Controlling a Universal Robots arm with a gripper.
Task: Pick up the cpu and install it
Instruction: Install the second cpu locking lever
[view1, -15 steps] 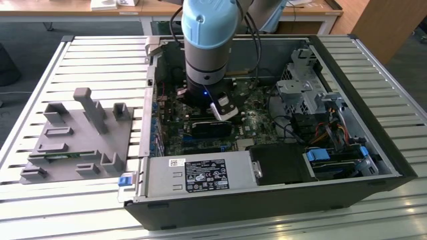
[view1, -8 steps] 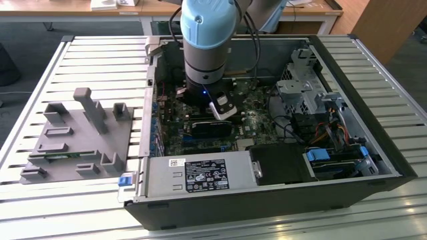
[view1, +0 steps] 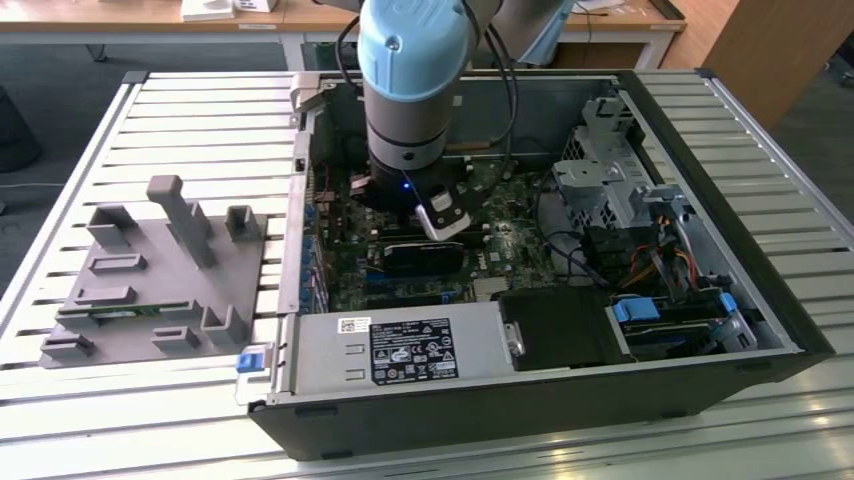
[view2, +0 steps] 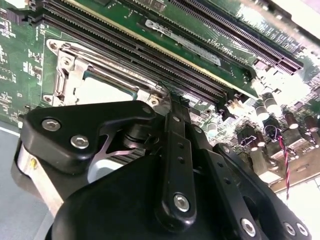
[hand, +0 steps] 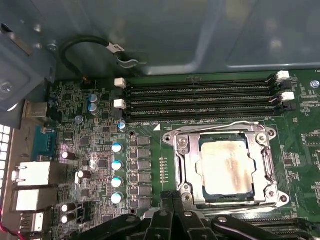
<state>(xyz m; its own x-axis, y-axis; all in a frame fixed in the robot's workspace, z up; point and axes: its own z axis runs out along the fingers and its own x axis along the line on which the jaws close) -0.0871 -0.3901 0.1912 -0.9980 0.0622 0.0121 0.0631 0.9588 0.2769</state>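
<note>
The cpu (hand: 225, 167), a small square chip with a shiny, stained silver top, lies flat inside the motherboard socket (hand: 182, 165), with the socket's metal frame around it. In the second wrist view it shows as a pale square (view2: 102, 91) inside that frame. My gripper (hand: 178, 198) is down inside the open computer case (view1: 747, 300), just beside the socket's edge and above the board. Its black fingers (hand: 170, 202) stand together, shut, with nothing between them. It also shows in the exterior view (view1: 441, 232) and the second wrist view (view2: 173, 107).
Long black memory slots (hand: 200, 100) run beside the socket, with capacitors (hand: 116, 172) and rear ports (hand: 35, 187) nearby. The case holds a power supply (view1: 400, 355), a drive cage (view1: 607, 185) and cables. A grey fixture tray (view1: 154, 285) lies on the slatted table at the exterior view's left.
</note>
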